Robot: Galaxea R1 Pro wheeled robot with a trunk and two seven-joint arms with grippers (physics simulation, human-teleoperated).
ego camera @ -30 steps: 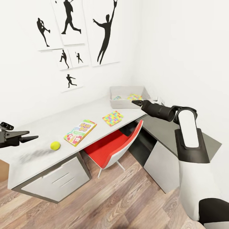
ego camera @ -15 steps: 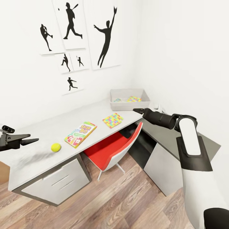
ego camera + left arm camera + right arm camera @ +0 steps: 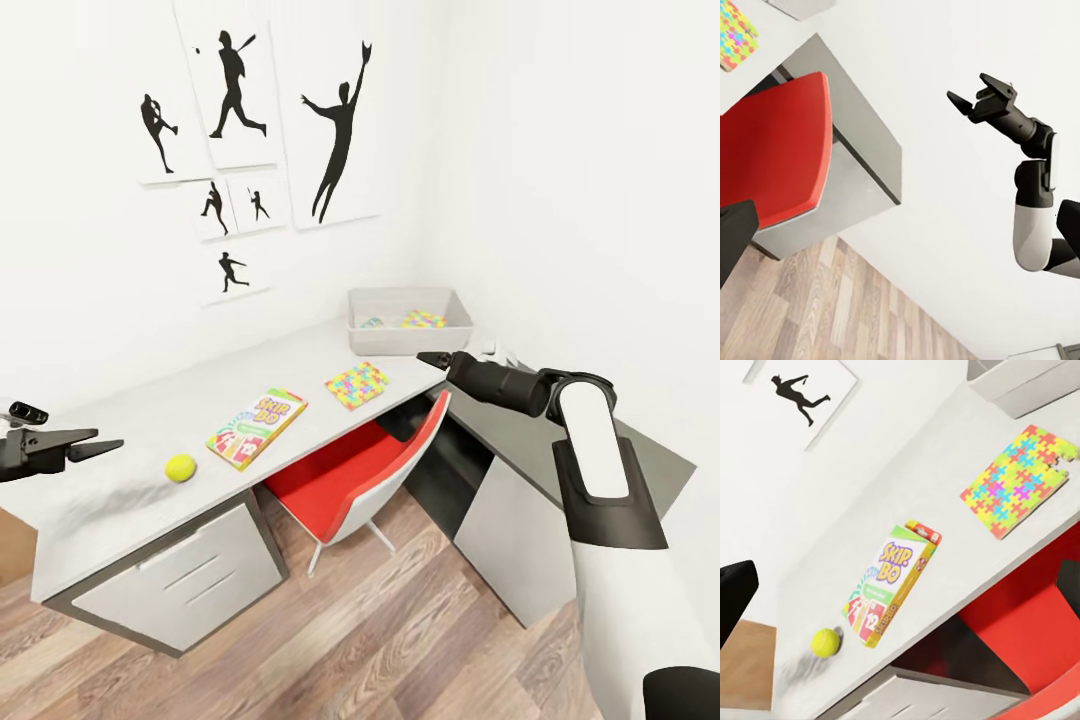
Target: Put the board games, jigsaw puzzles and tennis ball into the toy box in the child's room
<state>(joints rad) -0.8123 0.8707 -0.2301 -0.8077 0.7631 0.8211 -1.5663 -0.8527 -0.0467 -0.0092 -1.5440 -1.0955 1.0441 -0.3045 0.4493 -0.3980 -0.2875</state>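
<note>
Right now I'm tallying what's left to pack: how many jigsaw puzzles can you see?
2. One jigsaw puzzle lies on the table beside the Skip-Bo box; another is inside the toy box. More may be hidden there.

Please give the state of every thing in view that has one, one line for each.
Toy box: no lid, one puzzle inside.
Second puzzle: flat on the table.
Skip-Bo box: flat, shut.
Ball: on the table, free.
Left gripper: open, empty.
Right gripper: open, empty.
Chair: under the table.
</note>
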